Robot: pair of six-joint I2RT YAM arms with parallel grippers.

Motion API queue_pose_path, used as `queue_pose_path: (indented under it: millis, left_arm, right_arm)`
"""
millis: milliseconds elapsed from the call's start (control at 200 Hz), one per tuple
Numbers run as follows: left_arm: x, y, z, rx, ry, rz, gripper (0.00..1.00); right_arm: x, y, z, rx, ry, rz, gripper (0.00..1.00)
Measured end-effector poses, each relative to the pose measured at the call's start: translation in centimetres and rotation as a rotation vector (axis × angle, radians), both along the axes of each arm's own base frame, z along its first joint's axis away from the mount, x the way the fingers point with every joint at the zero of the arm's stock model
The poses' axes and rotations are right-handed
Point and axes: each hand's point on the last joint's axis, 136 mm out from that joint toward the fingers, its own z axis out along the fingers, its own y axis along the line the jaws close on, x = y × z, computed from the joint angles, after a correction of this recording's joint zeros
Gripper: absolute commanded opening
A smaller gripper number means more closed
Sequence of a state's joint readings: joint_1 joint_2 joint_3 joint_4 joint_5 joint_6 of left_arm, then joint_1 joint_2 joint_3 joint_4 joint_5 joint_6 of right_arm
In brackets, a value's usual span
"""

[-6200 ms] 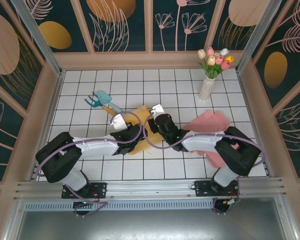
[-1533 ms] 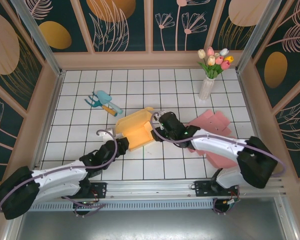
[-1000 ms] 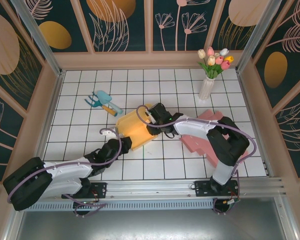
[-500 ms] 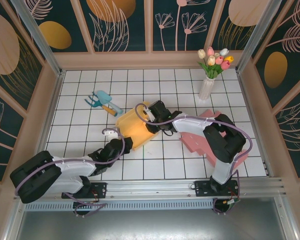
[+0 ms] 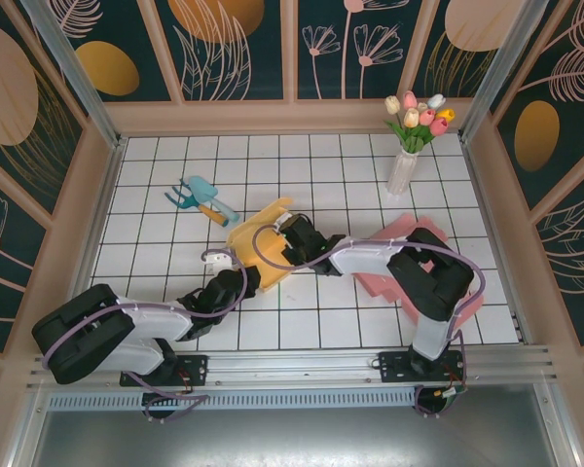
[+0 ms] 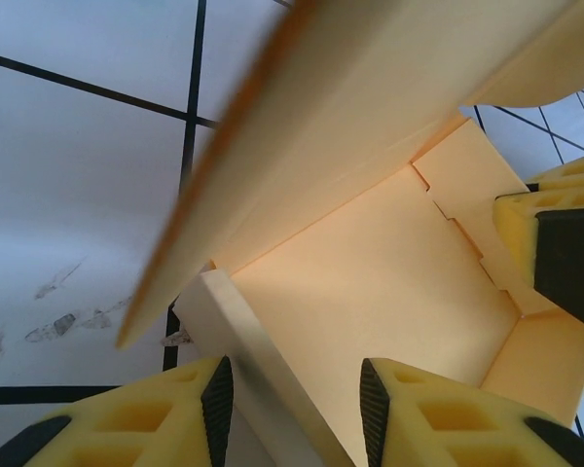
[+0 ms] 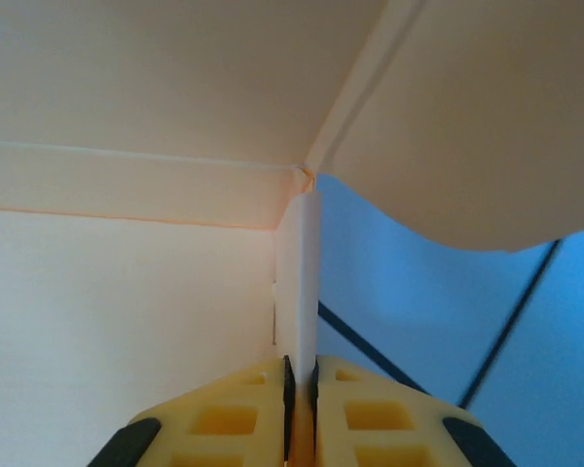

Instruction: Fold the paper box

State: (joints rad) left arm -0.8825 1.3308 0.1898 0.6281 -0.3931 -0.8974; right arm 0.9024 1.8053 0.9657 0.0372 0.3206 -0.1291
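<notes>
1. The yellow paper box [image 5: 245, 243] sat half-formed on the tiled desk [image 5: 321, 175], just left of the centre of the overhead view. Its base lay flat and its sides were partly raised.
2. The right tool [image 5: 284, 243] reached in from the right of the frame. In its wrist view its pads were shut tight on the thin edge of an upright wall [image 7: 297, 282] at the bottom centre, right below a corner of the box.
3. The left tool [image 5: 236, 284] came at the box from the lower left. In its wrist view its jaws stood apart, with a pale flap [image 6: 243, 341] running between them at the bottom of the frame, bracketed but not pinched.
4. We judged the step in hand to be raising and locking one side, with the right tool as the anchor.
5. To do it well, we would hold that pinch steady and low on the wall, so the crease stays the hinge and the paper does not buckle.
6. We would close the left tool on the flap only once the flap sat square between the pads, then swing it along its scored line rather than drag it.
7. Both pulls should be gentle, since the light box could easily slide on the smooth desk or skew out of square.
8. A pink sheet [image 5: 409, 255] lay at the right, well clear of the work.
</notes>
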Motion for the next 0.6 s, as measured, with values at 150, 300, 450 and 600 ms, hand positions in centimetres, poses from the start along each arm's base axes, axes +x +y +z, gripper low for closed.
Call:
queue_pose_path:
  millis: [150,300,450,600]
  left_arm:
    - [0.1,0.1,0.1,-0.007,-0.001,0.012,0.41]
    - [0.2,0.2,0.5,-0.016,-0.011,0.021,0.4]
    - [-0.1,0.7,-0.1,0.012,0.006,0.027,0.4]
    - [-0.1,0.8,-0.5,0.026,0.016,0.028,0.4]
  right_arm:
    - [-0.1,0.0,0.0,-0.105,-0.114,-0.007,0.11]
    - [0.3,-1.3,-0.1,-0.185,-0.179,-0.036,0.11]
    - [0.6,-1.5,-0.4,-0.235,-0.203,-0.04,0.11]
    - [0.7,-1.2,-0.4,-0.232,-0.196,-0.034,0.14]
